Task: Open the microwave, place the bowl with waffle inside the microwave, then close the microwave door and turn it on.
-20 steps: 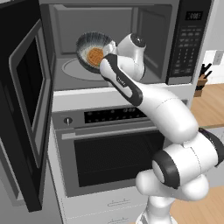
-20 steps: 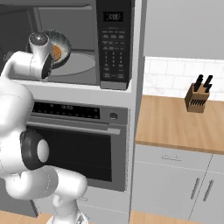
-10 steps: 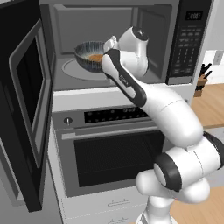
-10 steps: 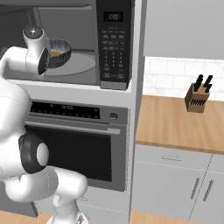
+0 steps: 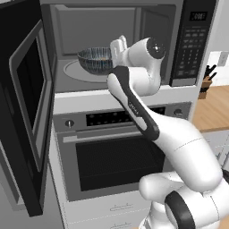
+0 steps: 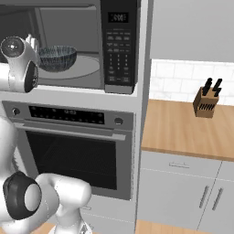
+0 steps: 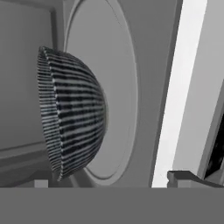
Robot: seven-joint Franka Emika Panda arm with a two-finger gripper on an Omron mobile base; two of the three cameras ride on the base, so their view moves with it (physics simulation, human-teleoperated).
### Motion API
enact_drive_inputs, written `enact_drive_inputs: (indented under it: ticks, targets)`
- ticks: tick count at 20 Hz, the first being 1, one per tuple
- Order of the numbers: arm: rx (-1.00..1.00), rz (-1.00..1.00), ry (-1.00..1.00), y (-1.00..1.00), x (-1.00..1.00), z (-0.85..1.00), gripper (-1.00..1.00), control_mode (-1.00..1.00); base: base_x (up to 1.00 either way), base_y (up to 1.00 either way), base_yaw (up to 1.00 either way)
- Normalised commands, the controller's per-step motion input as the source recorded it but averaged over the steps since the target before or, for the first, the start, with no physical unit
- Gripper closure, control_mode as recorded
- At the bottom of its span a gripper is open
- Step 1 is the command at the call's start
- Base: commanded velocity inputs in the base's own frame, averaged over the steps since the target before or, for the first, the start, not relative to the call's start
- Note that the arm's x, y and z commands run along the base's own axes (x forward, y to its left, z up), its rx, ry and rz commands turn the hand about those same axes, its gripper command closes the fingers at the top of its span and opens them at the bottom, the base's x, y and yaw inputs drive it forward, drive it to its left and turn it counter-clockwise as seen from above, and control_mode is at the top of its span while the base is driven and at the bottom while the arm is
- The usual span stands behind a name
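The microwave (image 5: 192, 44) stands open, and its black microwave door (image 5: 27, 103) is swung out to the left. The streaked dark grey-blue bowl (image 5: 95, 61) sits upright on the round turntable (image 5: 74, 71) inside the grey cavity. A small tan bit of the waffle (image 5: 104, 56) shows over the rim. My gripper (image 5: 120, 46) is open just to the right of the bowl, at the cavity mouth, with nothing between its fingers. In the hand view the bowl (image 7: 72, 113) lies beyond the left of my spread fingertips (image 7: 179, 177), apart from them. From the right side, the bowl (image 6: 57, 57) is beside my gripper (image 6: 32, 43).
A steel-fronted oven (image 5: 112, 156) with a horizontal handle sits under the microwave. The open door juts far out at the left. To the right is a wooden counter (image 6: 183, 128) with a knife block (image 6: 205, 100) against the tiled wall.
My gripper has opened and let go of the bowl. The bowl has gone from tilted in my grip to upright on the turntable. The hand has drawn slightly back from it.
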Motion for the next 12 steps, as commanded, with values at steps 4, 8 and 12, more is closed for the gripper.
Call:
enact_drive_inputs:
  ticks: [4, 8, 12]
  targets:
    - [0.0, 0.03, 0.02, -0.08, -0.52, 0.04, -1.0, -1.0, 0.0, 0.0, 0.0]
    - [-0.03, 0.09, 0.02, -0.02, -0.86, 0.0, -1.0, -1.0, 0.0, 0.0, 0.0]
    - [-0.04, 0.05, 0.1, 0.0, -0.86, -0.08, -1.0, -1.0, 0.0, 0.0, 0.0]
